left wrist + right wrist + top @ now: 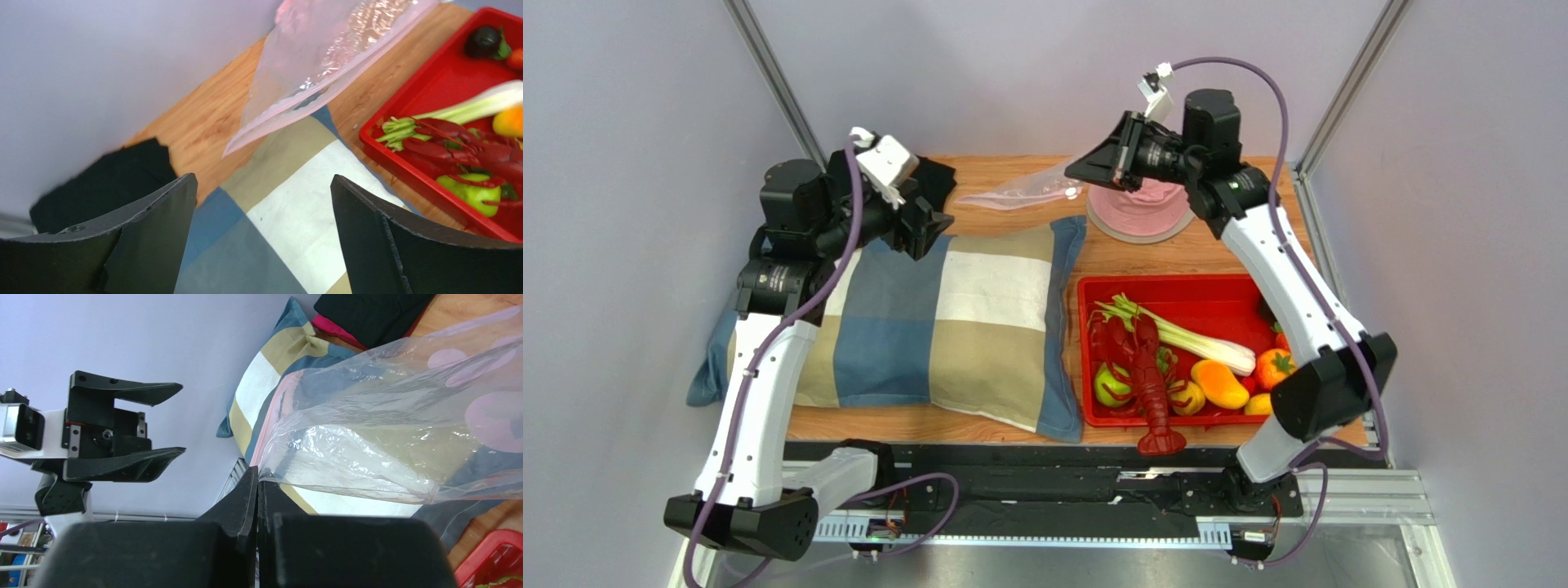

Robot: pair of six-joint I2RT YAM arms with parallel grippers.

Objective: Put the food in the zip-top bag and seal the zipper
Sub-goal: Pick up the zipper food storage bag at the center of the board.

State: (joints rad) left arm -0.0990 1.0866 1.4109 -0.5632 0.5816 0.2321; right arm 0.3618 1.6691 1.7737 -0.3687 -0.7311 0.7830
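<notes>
My right gripper (1090, 169) is shut on a corner of the clear dotted zip-top bag (1024, 192) and holds it lifted over the table's far side. The bag hangs out from the shut fingertips (253, 478) in the right wrist view (393, 435) and shows at the top of the left wrist view (319, 55). I cannot make out the zipper. My left gripper (934, 227) is open and empty above the pillow's far edge, near its middle, left of the bag. The red lobster (1151, 374), celery stalk (1192, 337) and green apple (1112, 387) lie in the red tray (1210, 294).
A checked pillow (928, 325) covers the table's left half. A pink hat (1140, 214) lies at the back under the right gripper. A black cloth (940, 181) lies at the far left corner. Orange and yellow toy foods (1220, 384) also sit in the tray.
</notes>
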